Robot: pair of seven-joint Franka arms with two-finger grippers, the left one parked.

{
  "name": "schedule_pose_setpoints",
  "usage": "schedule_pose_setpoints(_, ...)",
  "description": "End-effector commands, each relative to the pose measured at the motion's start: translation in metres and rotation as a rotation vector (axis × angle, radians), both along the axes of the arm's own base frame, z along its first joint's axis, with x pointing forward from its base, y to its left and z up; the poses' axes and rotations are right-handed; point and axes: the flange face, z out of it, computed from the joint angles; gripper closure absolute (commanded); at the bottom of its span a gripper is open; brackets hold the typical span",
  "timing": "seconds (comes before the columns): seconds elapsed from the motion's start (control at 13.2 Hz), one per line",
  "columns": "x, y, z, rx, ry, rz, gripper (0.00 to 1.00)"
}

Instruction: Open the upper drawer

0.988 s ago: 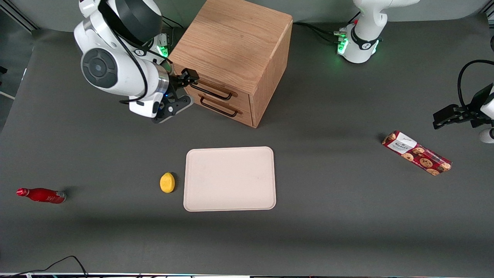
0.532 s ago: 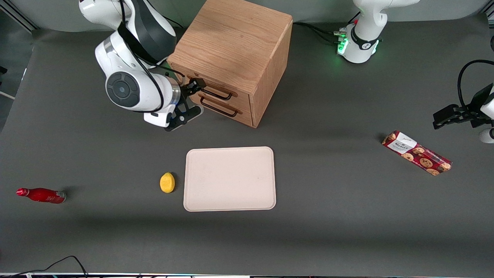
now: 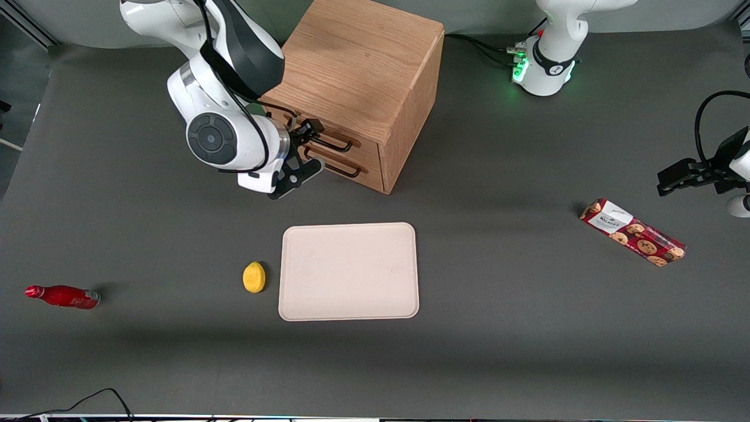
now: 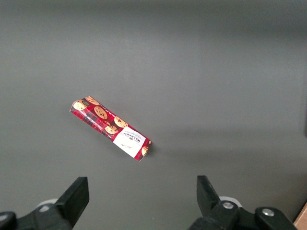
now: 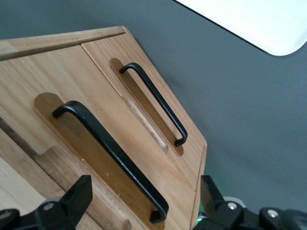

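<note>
The wooden cabinet (image 3: pixel 351 64) stands at the back of the table. Its upper drawer (image 3: pixel 360 146) is shut flush, with a thin dark bar handle (image 3: pixel 334 142). The lower drawer (image 3: pixel 366 174) sits just beneath it, also shut. My right gripper (image 3: pixel 310 133) is open, in front of the upper drawer at the end of its handle toward the working arm. In the right wrist view the upper drawer's handle (image 5: pixel 110 153) runs between my spread fingers (image 5: pixel 72 201), untouched, and my gripper (image 5: pixel 144 211) straddles its end. The lower drawer's handle (image 5: pixel 156 103) shows farther off.
A beige tray (image 3: pixel 348 271) lies nearer the front camera than the cabinet, with a yellow lemon (image 3: pixel 254 276) beside it. A red bottle (image 3: pixel 61 296) lies toward the working arm's end. A red cookie box (image 3: pixel 633 231) lies toward the parked arm's end, and shows in the left wrist view (image 4: pixel 110 129).
My right arm has slid along the cabinet's front toward the parked arm's end and slightly nearer the front camera, bringing the open gripper to the upper handle. The drawers have not moved.
</note>
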Motion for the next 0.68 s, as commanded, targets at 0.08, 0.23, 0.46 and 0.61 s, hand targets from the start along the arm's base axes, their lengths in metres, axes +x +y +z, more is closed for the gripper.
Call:
schedule_pose_setpoints(0.08,-0.007,0.013,-0.007,-0.015,-0.063,0.1,0.0)
schedule_pose_setpoints(0.23,-0.009,0.016,-0.014,-0.003,-0.08,0.112,0.0)
schedule_pose_setpoints(0.46,-0.01,0.015,-0.023,0.011,-0.085,0.133,0.0)
schedule_pose_setpoints(0.61,-0.012,0.014,-0.028,0.013,-0.076,0.149,0.0)
